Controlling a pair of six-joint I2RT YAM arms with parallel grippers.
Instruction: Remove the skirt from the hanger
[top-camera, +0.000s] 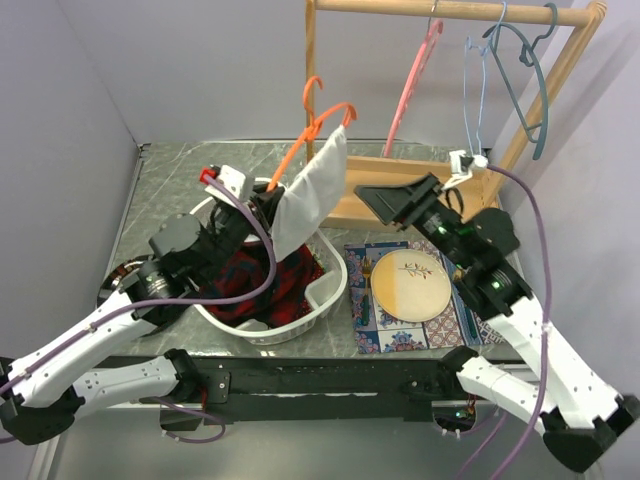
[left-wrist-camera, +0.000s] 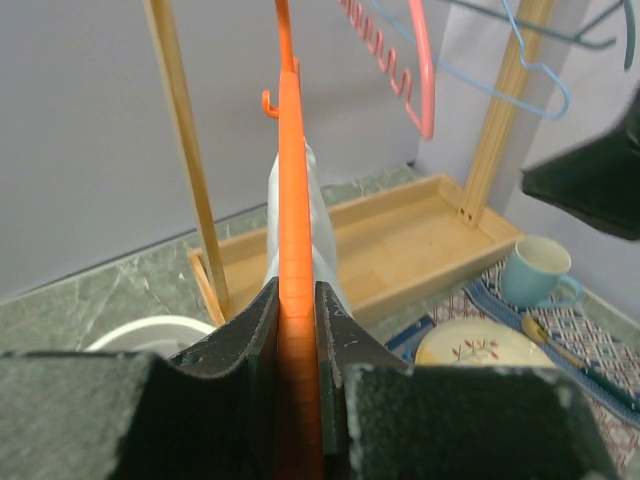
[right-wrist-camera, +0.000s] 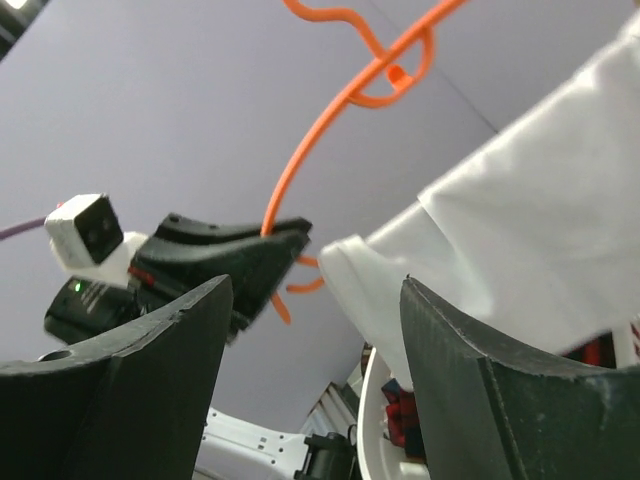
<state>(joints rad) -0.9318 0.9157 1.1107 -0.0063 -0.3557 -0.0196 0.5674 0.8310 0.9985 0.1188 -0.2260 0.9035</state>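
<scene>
Red and navy tartan cloth (top-camera: 262, 285), top view: bunched inside a white plastic basket (top-camera: 335, 290), close under the left gripper (top-camera: 266, 205); the pink plastic hanger (top-camera: 410, 95) hangs bare on the wooden rack (top-camera: 450, 10), well apart from both arms. The left gripper grasps an orange plastic hanger (top-camera: 318, 125) carrying the skirt, a white cloth garment (top-camera: 312, 195). The right gripper (top-camera: 385, 203) faces that garment from just beside it. Left wrist view: both fingers (left-wrist-camera: 250, 340) are clenched on the orange hanger's bar; the pink hanger is beyond, upper right. Right wrist view: the fingers (right-wrist-camera: 150, 380) stand apart, released, with nothing between them; the skirt shows as a large white cloth beyond them.
</scene>
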